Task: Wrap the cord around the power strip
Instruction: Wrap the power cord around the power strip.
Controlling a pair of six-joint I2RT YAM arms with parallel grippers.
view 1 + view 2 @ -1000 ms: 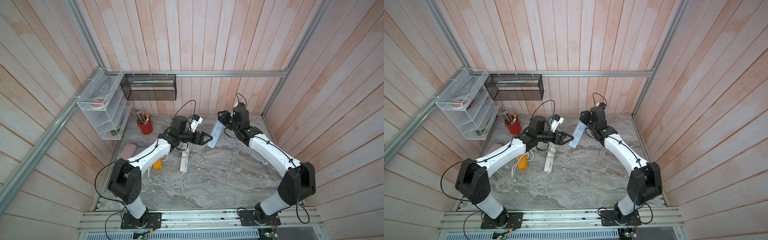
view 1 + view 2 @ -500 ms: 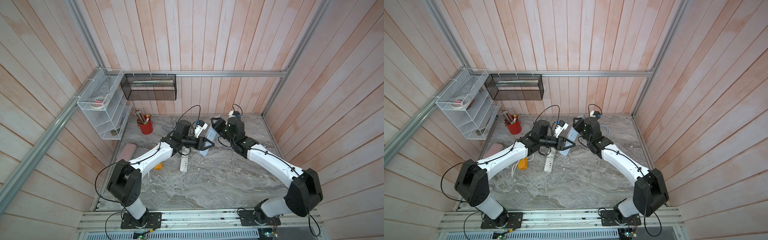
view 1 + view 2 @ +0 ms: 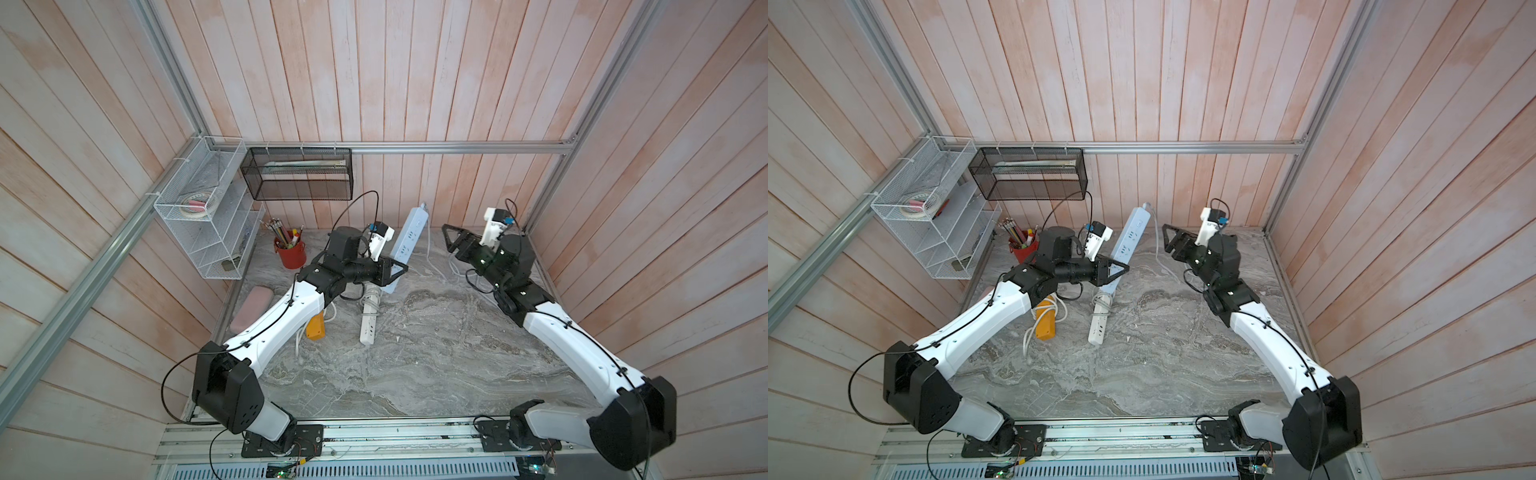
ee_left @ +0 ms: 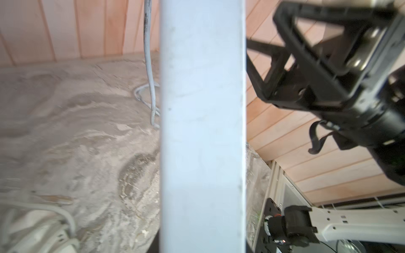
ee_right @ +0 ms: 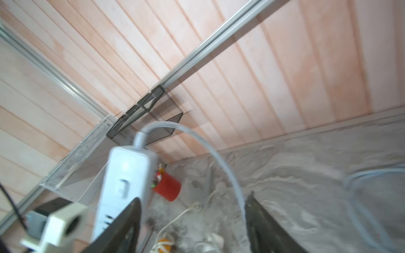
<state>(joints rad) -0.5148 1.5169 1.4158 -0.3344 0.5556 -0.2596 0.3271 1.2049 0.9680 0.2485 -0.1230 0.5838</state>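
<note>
Top view, mid-frame | left gripper (image 3: 399, 272) clamped on strip (image 3: 410, 232), looks stiff, light | right gripper (image 3: 448, 239) wide apart, empty | I'd grab floppy cord (image 3: 1157, 245) near strip

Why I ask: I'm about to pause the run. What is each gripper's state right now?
Left gripper: shut on the blue power strip.
Right gripper: jaws open, holding nothing.
</note>
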